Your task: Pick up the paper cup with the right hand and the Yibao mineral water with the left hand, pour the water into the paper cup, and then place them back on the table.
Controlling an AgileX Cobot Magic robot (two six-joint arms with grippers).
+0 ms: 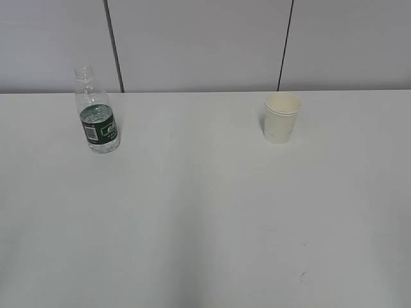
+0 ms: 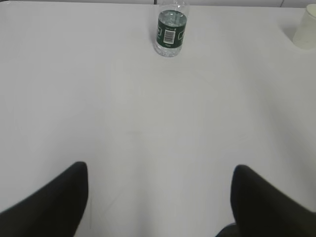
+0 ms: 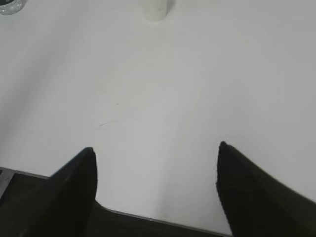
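Tabletop, white and matte, filling most of every view and carrying both task things well apart from each other. Bottle of Yibao mineral water upright at about ten o'clock in the exterior view, capless, part full, green label facing forward; in the left wrist view at roughly twelve o'clock, straight ahead of the left hand. Likely set on that side so the left arm can reach it without crossing the middle. Paper cup upright at about one o'clock in the exterior view, mouth up, looking like two cups nested; in the right wrist view only its base visible at the top edge, near twelve o'clock, ahead of the right hand. Same logic on that side, judging by the layout.

Neither arm visible in the exterior view, so both seemingly drawn back toward six o'clock, well short of their targets. Each wrist camera angled down and forward over bare table. Left gripper released, fingers spread wide, nothing between them. Right gripper likewise spread and holding nothing, fingers at the near table edge. No grasp begun; reach toward bottle and cup apparently first in order.
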